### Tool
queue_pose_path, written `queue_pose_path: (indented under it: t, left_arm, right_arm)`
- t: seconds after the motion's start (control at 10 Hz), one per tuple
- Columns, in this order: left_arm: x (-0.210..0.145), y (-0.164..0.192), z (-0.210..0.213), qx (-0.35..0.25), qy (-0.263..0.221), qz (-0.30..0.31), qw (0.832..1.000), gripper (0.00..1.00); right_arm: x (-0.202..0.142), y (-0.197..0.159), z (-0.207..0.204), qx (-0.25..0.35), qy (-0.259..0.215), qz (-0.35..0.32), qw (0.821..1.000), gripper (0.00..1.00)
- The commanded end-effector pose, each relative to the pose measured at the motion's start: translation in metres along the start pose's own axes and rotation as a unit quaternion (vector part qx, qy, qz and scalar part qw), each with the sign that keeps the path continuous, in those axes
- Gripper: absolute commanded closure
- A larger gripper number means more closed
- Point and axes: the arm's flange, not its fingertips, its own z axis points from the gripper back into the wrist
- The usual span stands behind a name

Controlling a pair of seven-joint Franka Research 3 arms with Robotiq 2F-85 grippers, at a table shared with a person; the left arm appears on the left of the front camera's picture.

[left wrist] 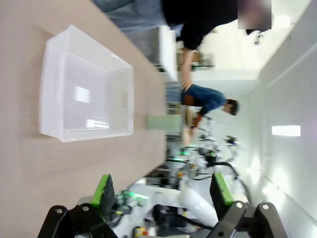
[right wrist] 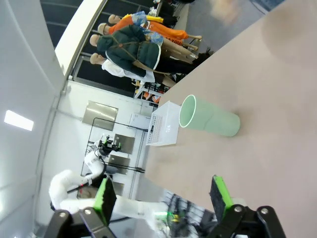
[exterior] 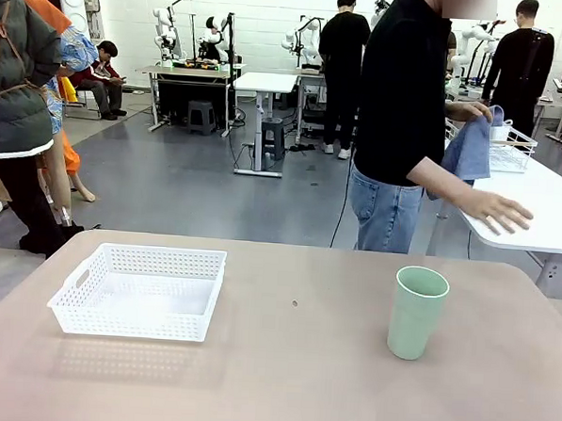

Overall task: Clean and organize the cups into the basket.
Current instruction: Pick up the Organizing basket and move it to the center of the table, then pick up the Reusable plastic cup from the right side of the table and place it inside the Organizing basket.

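My right gripper (right wrist: 163,194), fingers spread and empty, seems nearer than my equally spread left gripper (left wrist: 161,192) to the mint cup (exterior: 417,312), standing upright ahead, well apart from the basket (exterior: 145,251).

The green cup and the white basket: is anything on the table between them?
Just bare table, seen in the front view, between the basket and the green cup, except one tiny dark speck.

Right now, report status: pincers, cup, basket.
Left pincer and right pincer open, holding nothing. Mint cup upright, right side, outside basket. Basket at left, nothing inside. Person beyond far edge, turned to next table.
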Motion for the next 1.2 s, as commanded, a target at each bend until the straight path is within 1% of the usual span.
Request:
queue_pose_path:
  t: [0.0,0.1,0.2,0.3,0.4,0.5,0.6,0.7,0.8,0.9,1.1]
  left_arm:
    - [0.008,-0.03,-0.017,0.133,0.016,-0.056,0.989,0.0]
    - [0.014,-0.042,-0.025,0.19,0.026,-0.074,0.979,0.0]
    - [0.018,-0.048,-0.035,0.251,0.031,-0.095,0.963,0.0]
    - [0.025,-0.049,-0.048,0.306,0.025,-0.106,0.946,0.0]
    - [0.028,-0.046,-0.062,0.343,0.025,-0.116,0.932,0.0]
    - [0.029,-0.04,-0.08,0.385,0.025,-0.126,0.914,0.0]
    - [0.027,-0.033,-0.102,0.422,0.026,-0.141,0.895,0.0]
    - [0.024,-0.026,-0.123,0.455,0.022,-0.161,0.876,0.0]
    - [0.021,-0.018,-0.143,0.487,0.011,-0.181,0.855,0.0]
    - [0.015,-0.016,-0.16,0.497,0.004,-0.19,0.847,0.0]
    - [-0.002,-0.018,-0.193,0.509,0.004,-0.195,0.838,0.0]
  right_arm:
    - [0.005,-0.003,-0.019,-0.009,0.05,0.149,0.988,0.0]
    - [0.009,-0.005,-0.033,-0.006,0.083,0.22,0.972,0.0]
    - [0.013,-0.008,-0.046,-0.008,0.132,0.276,0.952,0.0]
    - [0.013,-0.013,-0.059,-0.012,0.175,0.31,0.935,0.0]
    - [0.012,-0.017,-0.07,-0.014,0.207,0.32,0.924,0.0]
    - [0.009,-0.019,-0.08,-0.024,0.225,0.323,0.919,0.0]
    - [0.005,-0.019,-0.087,-0.024,0.233,0.323,0.917,0.0]
    - [0.004,-0.018,-0.088,-0.021,0.233,0.322,0.917,0.0]
    - [0.002,-0.019,-0.084,-0.018,0.226,0.315,0.922,0.0]
    - [0.009,-0.014,-0.086,-0.017,0.228,0.319,0.92,0.0]
    - [0.009,-0.014,-0.086,-0.017,0.228,0.319,0.92,0.0]
